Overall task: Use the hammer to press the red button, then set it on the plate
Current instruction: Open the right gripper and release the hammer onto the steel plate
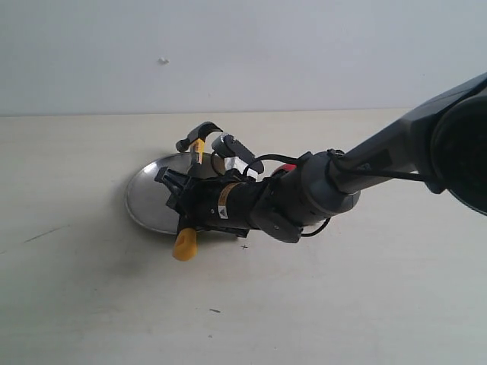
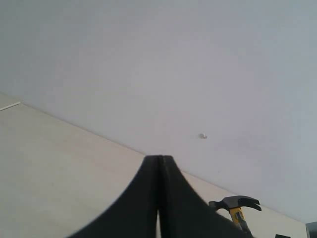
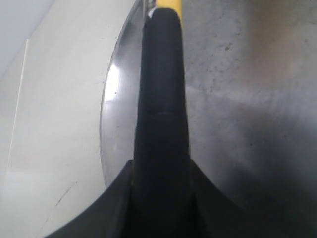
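Wherever searched for lettering, only one candidate: a small white sticker (image 1: 223, 204) with dark print on the wrist of the right arm (image 1: 396, 148), too small to read. On the hammer (image 1: 185, 243) just plain black and yellow, with no legible maker's mark at this size. Gripped around the black handle by the right claw (image 1: 179, 196), fingers closed onto the shaft from both sides; in the right wrist view, handle running straight out between them to a yellow neck at the far end. Held lying across the plate (image 1: 144, 199), dark head over the far rim, yellow butt sticking out past the near rim; whether resting on the metal or hanging just above it, cannot tell. Hidden almost wholly behind the right arm: the red button (image 1: 287, 167), only a red sliver showing, just beside the plate toward the right of the exterior view. Looped around the wrist, a black cable (image 1: 262, 160). Pressed fully together with nothing between the fingers: the left claw (image 2: 159, 161), well apart from the plate, with the hammer's head small and distant in the left wrist view. Underneath everything, a pale table (image 1: 91, 304) bearing a dark scratch (image 1: 46, 233) and a tiny cross mark (image 1: 243, 246) near the yellow butt. Behind, a grey wall (image 1: 304, 53) with one white speck (image 1: 163, 61).
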Action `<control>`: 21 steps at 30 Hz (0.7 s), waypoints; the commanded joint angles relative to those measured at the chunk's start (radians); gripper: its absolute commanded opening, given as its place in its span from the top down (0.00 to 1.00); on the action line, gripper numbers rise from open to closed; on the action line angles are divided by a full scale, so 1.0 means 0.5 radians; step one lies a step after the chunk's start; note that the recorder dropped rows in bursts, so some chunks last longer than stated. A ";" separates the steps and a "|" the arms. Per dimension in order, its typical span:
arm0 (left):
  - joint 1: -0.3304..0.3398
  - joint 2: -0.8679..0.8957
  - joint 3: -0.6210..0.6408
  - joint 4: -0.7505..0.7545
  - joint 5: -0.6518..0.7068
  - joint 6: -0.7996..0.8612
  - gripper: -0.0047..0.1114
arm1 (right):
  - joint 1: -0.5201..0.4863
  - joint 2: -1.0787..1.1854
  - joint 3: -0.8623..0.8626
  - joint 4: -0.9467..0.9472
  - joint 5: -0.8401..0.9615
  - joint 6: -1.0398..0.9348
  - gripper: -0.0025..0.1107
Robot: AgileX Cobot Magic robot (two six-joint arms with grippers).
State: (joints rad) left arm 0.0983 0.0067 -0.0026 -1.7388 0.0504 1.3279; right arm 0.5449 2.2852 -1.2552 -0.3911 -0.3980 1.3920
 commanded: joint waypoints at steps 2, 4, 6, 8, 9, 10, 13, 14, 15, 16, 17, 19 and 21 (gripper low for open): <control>0.002 -0.013 0.005 -0.011 0.006 0.004 0.96 | 0.001 -0.029 -0.075 -0.152 0.022 -0.014 0.87; 0.002 -0.013 0.005 -0.011 0.006 0.004 0.96 | 0.001 -0.029 -0.107 -0.240 0.026 0.078 0.87; 0.002 -0.013 0.005 -0.011 0.006 0.004 0.96 | 0.001 -0.029 -0.146 -0.338 0.043 0.181 0.87; 0.002 -0.013 0.005 -0.011 0.006 0.004 0.96 | 0.001 -0.029 -0.192 -0.446 0.076 0.282 0.87; 0.002 -0.013 0.005 -0.011 0.006 0.004 0.96 | 0.001 -0.029 -0.209 -0.519 0.089 0.342 0.87; 0.002 -0.013 0.005 -0.011 0.006 0.004 0.96 | 0.001 -0.029 -0.217 -0.564 0.100 0.381 0.87; 0.002 -0.013 0.005 -0.011 0.006 0.004 0.96 | 0.001 -0.029 -0.221 -0.596 0.117 0.433 0.87; 0.002 -0.013 0.005 -0.011 0.006 0.004 0.96 | 0.001 -0.029 -0.221 -0.596 0.117 0.433 0.87; 0.002 -0.013 0.005 -0.011 0.006 0.004 0.96 | 0.001 -0.029 -0.221 -0.609 0.118 0.433 0.87; 0.002 -0.013 0.005 -0.011 0.006 0.004 0.96 | 0.001 -0.029 -0.221 -0.620 0.118 0.433 0.87; 0.002 -0.013 0.005 -0.011 0.006 0.004 0.96 | 0.001 -0.029 -0.221 -0.636 0.118 0.450 0.87; 0.002 -0.013 0.005 -0.011 0.006 0.004 0.96 | 0.001 -0.029 -0.221 -0.651 0.118 0.485 0.87; 0.002 -0.013 0.005 -0.011 0.006 0.004 0.96 | 0.001 -0.029 -0.221 -0.660 0.121 0.484 0.87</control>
State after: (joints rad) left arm 0.0983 0.0067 -0.0026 -1.7388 0.0504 1.3279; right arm 0.5449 2.2869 -1.3476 -0.6934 -0.2905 1.6475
